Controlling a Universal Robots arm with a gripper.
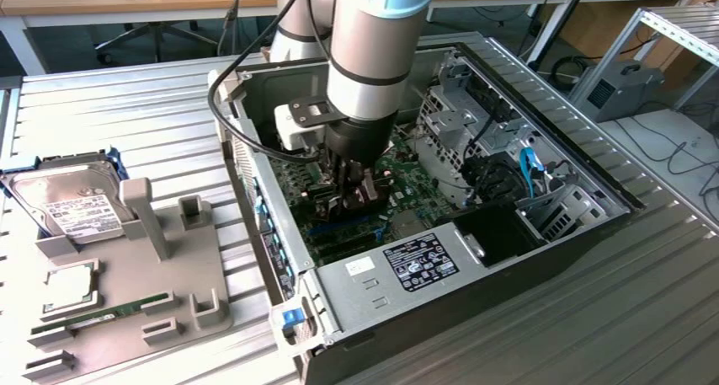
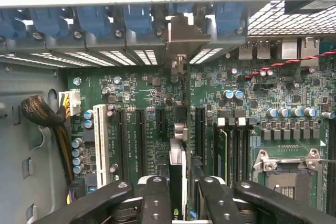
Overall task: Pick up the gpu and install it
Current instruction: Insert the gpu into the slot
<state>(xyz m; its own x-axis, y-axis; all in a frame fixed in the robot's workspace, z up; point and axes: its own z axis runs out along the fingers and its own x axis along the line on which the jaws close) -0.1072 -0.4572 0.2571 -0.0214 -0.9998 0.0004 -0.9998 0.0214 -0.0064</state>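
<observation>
Inside the open computer case, my gripper is shut on the gpu, which shows as a dark card held upright just above the green motherboard. In the wrist view the gpu appears edge-on, running from between my black fingers toward its silver bracket at the case's rear slot openings. The card stands over the long black expansion slots in the middle of the motherboard. Whether its edge sits in a slot I cannot tell.
A grey fixture tray lies at the exterior view's left, with a hard drive, a processor chip and a RAM stick. In the case are the power supply, drive cages, cables and the processor socket.
</observation>
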